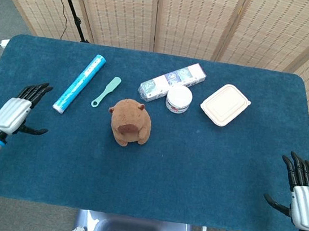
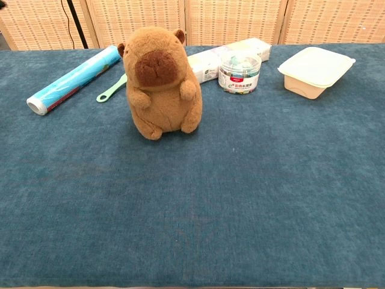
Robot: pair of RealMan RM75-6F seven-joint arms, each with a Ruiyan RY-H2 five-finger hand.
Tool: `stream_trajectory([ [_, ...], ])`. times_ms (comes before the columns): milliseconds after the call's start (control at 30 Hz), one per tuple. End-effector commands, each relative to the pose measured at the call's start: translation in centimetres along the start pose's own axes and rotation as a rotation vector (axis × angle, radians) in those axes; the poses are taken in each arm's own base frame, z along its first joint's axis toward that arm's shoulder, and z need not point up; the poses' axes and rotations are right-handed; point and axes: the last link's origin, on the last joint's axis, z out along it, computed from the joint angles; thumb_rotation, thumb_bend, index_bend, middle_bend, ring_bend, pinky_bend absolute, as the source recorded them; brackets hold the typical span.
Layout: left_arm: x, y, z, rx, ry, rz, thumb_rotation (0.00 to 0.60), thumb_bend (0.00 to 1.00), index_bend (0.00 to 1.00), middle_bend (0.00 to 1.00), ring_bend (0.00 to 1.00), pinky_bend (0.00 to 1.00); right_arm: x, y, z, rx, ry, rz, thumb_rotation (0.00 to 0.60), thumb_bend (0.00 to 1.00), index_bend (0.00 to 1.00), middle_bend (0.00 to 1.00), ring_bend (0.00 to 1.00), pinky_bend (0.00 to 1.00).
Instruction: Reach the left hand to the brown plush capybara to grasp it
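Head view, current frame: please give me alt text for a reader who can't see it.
A brown plush capybara sits upright mid-table on blue cloth, with the open left hand raised well to its left, not touching it. Behind it lie a blue roll, green spatula, flat packet, round jar and lidded container; the right hand hangs open at the table's edge.

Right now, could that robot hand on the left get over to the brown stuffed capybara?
Probably yes. The left robot hand is open over bare blue table, and only the blue roll's near end lies between it and the capybara; the green spatula sits farther back.
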Motion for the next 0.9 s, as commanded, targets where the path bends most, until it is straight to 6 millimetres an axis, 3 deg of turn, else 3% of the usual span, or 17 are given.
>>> stream_trajectory([
  [33,-0.3,1.9,3.6,-0.019,-0.02,-0.077,0.6,0.27,0.15,0.0,0.0,0.0,0.0,0.1,0.0,-0.002,-0.006,0.003,0.6,0.0,0.0,0.0,0.0,0.0],
  [133,-0.9,3.1,5.3,-0.026,-0.028,-0.097,0.6,0.35,0.19,0.0,0.0,0.0,-0.1,0.1,0.1,-0.006,-0.014,0.008,0.6,0.0,0.0,0.0,0.0,0.0],
  [333,-2.4,6.3,7.5,-0.034,-0.088,-0.16,0.6,0.36,0.3,0.0,0.0,0.0,-0.4,0.2,0.3,-0.011,-0.037,0.018,0.6,0.0,0.0,0.0,0.0,0.0],
  [633,-2.4,7.8,8.2,-0.019,-0.096,-0.163,0.6,0.36,0.37,0.0,0.0,0.0,-0.4,0.2,0.2,-0.015,-0.041,0.023,0.6,0.0,0.0,0.0,0.0,0.0],
  [900,-1.8,9.7,8.4,-0.016,-0.096,-0.14,0.6,0.36,0.37,0.0,0.0,0.0,-0.5,0.1,0.2,-0.013,-0.052,0.027,0.6,0.0,0.0,0.0,0.0,0.0],
])
